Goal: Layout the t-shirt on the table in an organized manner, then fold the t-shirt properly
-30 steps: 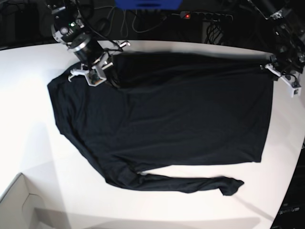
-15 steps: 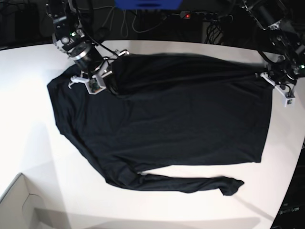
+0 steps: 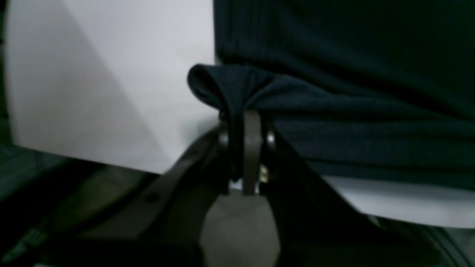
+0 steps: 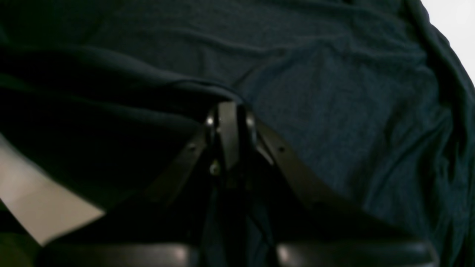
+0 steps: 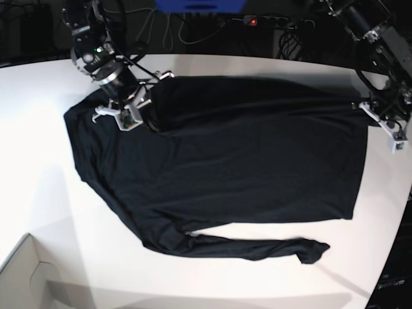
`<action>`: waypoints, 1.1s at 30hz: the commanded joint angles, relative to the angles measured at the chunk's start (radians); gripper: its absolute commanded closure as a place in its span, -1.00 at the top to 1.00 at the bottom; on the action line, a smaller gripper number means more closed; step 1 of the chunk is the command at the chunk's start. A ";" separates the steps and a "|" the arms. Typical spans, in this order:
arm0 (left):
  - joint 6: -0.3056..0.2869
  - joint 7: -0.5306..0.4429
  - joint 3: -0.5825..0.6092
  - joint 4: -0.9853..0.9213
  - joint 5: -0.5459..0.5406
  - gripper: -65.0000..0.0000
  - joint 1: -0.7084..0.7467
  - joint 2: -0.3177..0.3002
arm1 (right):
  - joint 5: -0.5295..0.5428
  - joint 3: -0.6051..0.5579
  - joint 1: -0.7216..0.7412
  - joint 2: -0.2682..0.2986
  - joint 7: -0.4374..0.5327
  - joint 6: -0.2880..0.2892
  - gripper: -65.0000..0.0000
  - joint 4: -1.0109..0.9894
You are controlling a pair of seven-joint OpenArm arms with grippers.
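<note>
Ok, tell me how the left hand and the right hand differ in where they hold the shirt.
The left hand pinches a bunched corner at the t-shirt's edge beside bare table; the right hand pinches a fold with cloth all around it. In the base view the left hand sits at the right end, the right hand near the left end. Both are shut on fabric.

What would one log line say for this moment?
left end effector: shut on t-shirt corner | right end effector: shut on t-shirt | table: shirt spread

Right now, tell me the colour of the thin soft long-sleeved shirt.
Plain black, no print; the base view shows the t-shirt best.
</note>
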 commanded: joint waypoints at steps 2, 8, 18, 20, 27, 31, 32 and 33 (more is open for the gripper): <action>0.000 -0.010 -0.004 0.071 0.001 -1.00 0.022 -0.007 | 0.011 0.006 0.006 0.004 0.030 0.003 -1.00 0.016; 0.000 -0.010 -0.005 0.203 0.001 -1.00 0.154 -0.003 | 0.012 0.008 0.006 0.004 0.030 0.003 -1.00 0.016; -0.003 -0.010 -0.042 0.232 -0.009 -1.00 0.295 0.013 | 0.012 0.003 0.004 0.004 0.033 0.003 -1.00 0.018; -0.003 -0.010 -0.079 0.232 -0.048 -1.00 0.315 0.020 | 0.012 0.003 0.003 0.004 0.033 0.003 -1.00 0.018; -0.003 -0.010 -0.154 0.234 -0.169 -1.00 0.381 0.019 | 0.012 0.002 -0.002 0.004 0.034 0.003 -1.00 0.022; -0.003 -0.010 -0.176 0.234 -0.213 -1.00 0.403 0.019 | 0.012 0.002 -0.002 0.004 0.036 0.003 -1.00 0.022; -0.003 -0.010 -0.183 0.234 -0.224 -1.00 0.403 0.019 | 0.012 0.002 -0.002 0.004 0.036 0.003 -1.00 0.022; -0.003 -0.010 -0.190 0.234 -0.230 -1.00 0.401 0.019 | 0.012 0.002 -0.002 0.004 0.036 0.003 -1.00 0.022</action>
